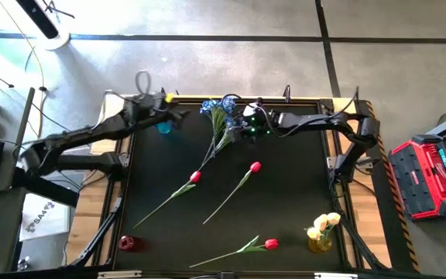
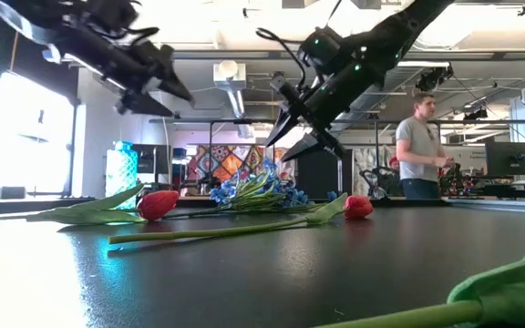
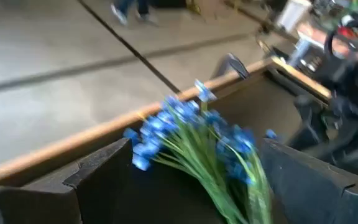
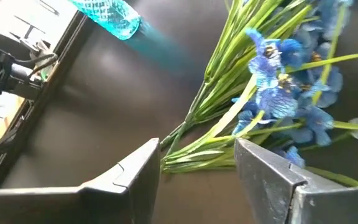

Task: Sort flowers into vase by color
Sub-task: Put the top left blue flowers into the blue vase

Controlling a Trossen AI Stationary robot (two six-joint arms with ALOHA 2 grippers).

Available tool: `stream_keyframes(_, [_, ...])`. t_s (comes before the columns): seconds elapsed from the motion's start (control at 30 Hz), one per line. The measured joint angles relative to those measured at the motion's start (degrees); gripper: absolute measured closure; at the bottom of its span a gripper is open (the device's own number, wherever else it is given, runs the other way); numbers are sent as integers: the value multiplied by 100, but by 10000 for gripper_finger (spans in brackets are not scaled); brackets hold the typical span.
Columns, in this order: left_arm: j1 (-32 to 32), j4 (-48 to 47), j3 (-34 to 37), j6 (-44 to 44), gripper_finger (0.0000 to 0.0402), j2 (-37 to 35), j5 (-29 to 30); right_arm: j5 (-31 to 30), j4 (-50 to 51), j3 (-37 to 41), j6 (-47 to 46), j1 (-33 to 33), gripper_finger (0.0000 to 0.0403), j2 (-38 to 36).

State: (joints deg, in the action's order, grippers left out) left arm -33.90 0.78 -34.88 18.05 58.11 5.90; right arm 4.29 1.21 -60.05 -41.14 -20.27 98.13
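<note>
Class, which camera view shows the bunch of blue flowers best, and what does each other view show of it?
The right wrist view: the blue flowers fill it, stems and blossoms distinct, just beyond the open right gripper. The left wrist view shows them blurred, the high view small at the table's far edge, the low view as a distant low clump.

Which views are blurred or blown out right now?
Left wrist view: motion-smeared, blue flowers soft. Low view: windows blown out behind, near green leaf out of focus. Right wrist view: sharp stems, teal vase casts a coloured glow. High view: evenly lit.
</note>
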Motion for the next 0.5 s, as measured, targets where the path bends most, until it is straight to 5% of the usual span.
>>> stream_keyframes(0.5, [709, -55, -1260, 1319, 62, 2501, -338, -612, 1600, -3, 244, 0, 210, -1536])
